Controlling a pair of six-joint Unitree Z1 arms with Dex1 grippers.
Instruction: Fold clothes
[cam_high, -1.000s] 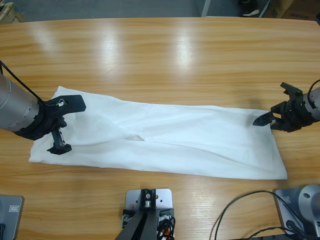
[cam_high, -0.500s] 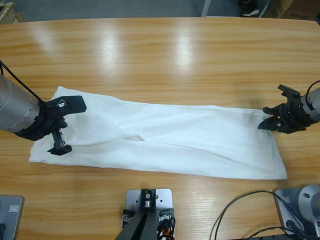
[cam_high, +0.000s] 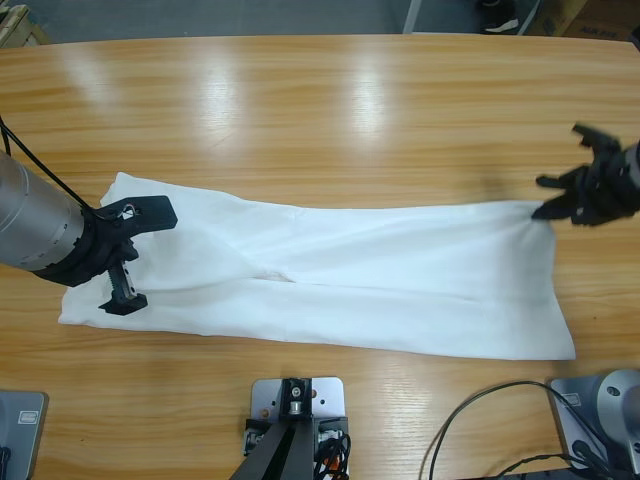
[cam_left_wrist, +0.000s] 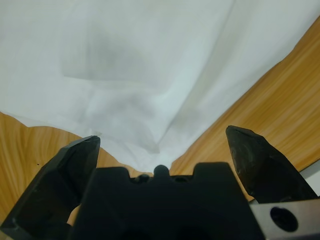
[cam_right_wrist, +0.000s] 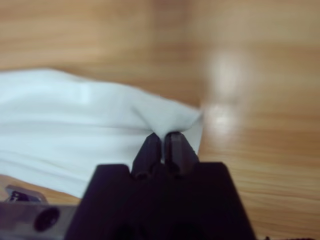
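With the right pincer (cam_high: 553, 205) pinching the white shirt's (cam_high: 330, 280) right corner at mid-right of frame, it should lift toward the back of the table, keeping the cloth taut across the worktop (cam_high: 320, 110).

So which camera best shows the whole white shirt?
The high view: the white shirt lies stretched along the table, both ends visible. The left wrist view shows only one end, the right wrist view just a corner pinched by the right gripper.

The shirt (cam_high: 330, 275) lies lengthwise across the tabletop (cam_high: 330, 110). The left gripper (cam_high: 128, 255) stands over its left end; the right gripper (cam_high: 550, 205) is at its far right corner.
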